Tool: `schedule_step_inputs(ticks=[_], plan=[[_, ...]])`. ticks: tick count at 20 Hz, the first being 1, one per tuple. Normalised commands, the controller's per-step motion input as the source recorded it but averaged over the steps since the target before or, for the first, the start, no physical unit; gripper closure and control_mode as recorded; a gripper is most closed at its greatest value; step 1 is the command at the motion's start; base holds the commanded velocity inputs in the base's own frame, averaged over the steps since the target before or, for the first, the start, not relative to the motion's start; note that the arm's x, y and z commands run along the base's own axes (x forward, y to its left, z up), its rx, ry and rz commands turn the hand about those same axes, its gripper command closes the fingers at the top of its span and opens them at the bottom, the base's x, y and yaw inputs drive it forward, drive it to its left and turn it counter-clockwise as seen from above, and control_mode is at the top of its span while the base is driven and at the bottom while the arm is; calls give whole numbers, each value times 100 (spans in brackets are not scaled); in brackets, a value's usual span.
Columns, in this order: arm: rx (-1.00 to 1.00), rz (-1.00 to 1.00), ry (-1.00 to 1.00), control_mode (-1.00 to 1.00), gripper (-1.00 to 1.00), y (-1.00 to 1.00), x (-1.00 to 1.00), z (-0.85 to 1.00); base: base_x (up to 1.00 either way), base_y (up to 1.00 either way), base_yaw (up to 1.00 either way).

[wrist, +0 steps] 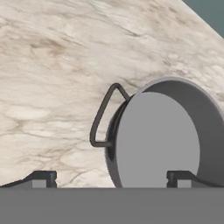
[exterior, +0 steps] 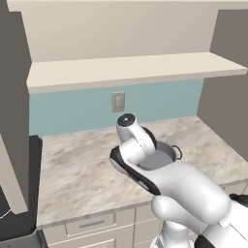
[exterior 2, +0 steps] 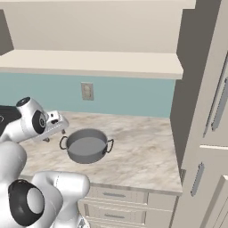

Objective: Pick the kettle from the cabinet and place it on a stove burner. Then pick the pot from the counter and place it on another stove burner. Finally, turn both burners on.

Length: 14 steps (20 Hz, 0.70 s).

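Observation:
The wide grey pot (exterior 2: 87, 147) with two loop handles sits on the marbled counter (exterior 2: 142, 151), about midway between its front and back edges. My gripper (exterior 2: 54, 136) hangs open just above the pot's left side. In the hand view the gripper (wrist: 111, 179) stands with one fingertip over bare counter (wrist: 52, 78) and the other over the pot (wrist: 157, 140), with the dark loop handle (wrist: 103, 118) between them. In the left base view my arm covers most of the pot (exterior: 162, 157). The cabinet shelf (exterior: 126, 70) is bare. The kettle is out of view. A strip of the black cooktop (exterior: 35, 184) shows at the left.
A wall outlet (exterior 2: 87, 91) sits on the teal backsplash behind the pot. Tall cream cabinet doors (exterior 2: 209, 133) close off the counter's right end. A grey-brown side panel (exterior: 12, 121) rises at the left, by the stove. Drawers (exterior: 92, 224) run under the counter.

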Motion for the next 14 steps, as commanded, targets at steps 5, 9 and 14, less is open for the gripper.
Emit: schedule_step_inputs(ticks=[5,9,14], plan=[[-1,0,0,-100,-100,0,0,-24,0,0,0],[-1,0,-1,-100,-100,0,1,-22,0,0,0],[-1,0,-2,-100,-100,0,7,-16,0,0,0]])
